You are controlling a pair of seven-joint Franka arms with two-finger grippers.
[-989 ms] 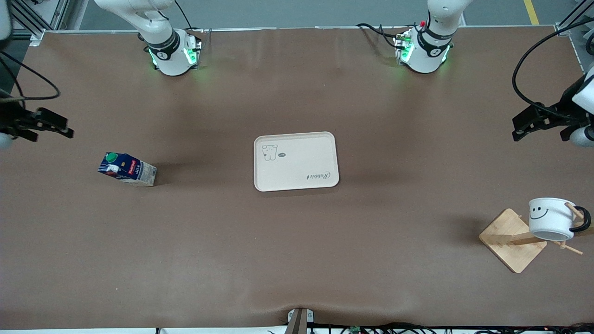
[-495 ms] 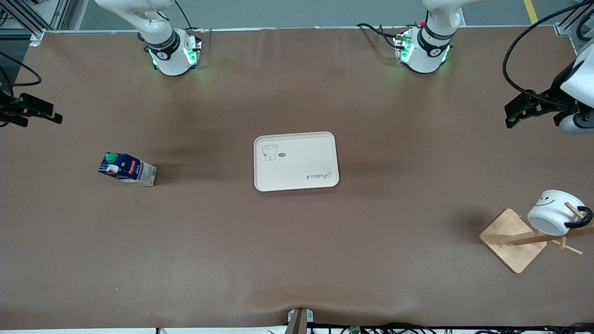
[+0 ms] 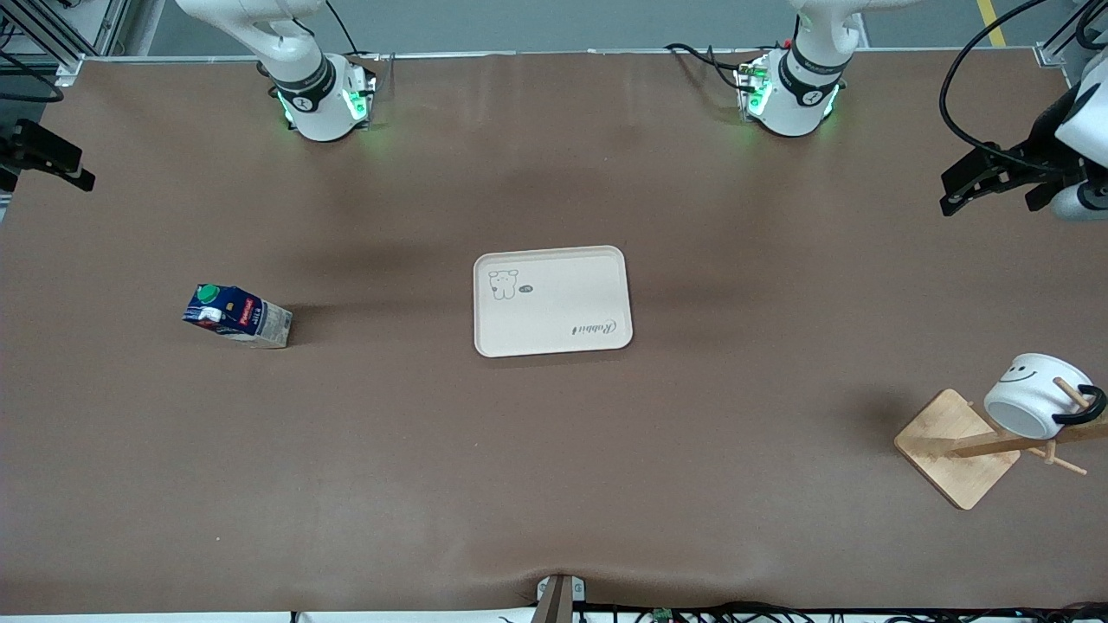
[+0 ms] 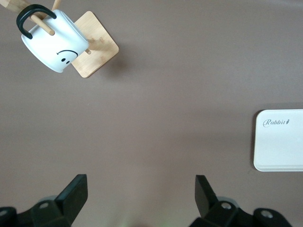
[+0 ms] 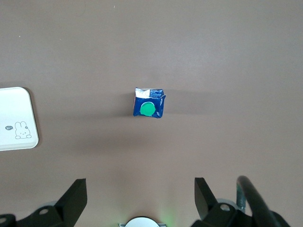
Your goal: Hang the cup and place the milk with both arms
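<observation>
The cup [image 3: 1034, 405], white with a smiley face, hangs tilted by its black handle on a peg of the wooden rack [image 3: 950, 447] at the left arm's end of the table. It also shows in the left wrist view [image 4: 54, 45]. The milk [image 3: 235, 316] stands upright on the table toward the right arm's end, its green cap showing in the right wrist view [image 5: 149, 103]. My left gripper [image 3: 956, 189] is open and empty, high over the table's edge at its own end. My right gripper [image 3: 69, 164] is open and empty, high over the table's edge at its end.
A cream tray [image 3: 551, 300] with a rabbit print lies at the middle of the table, with nothing on it. Its edge shows in both wrist views [image 4: 281, 139] [image 5: 14, 118]. Black cables loop by the left arm's wrist.
Both grippers have drawn back and up toward the robots' side of the table. The cup tipped over on its peg and now hangs still.
</observation>
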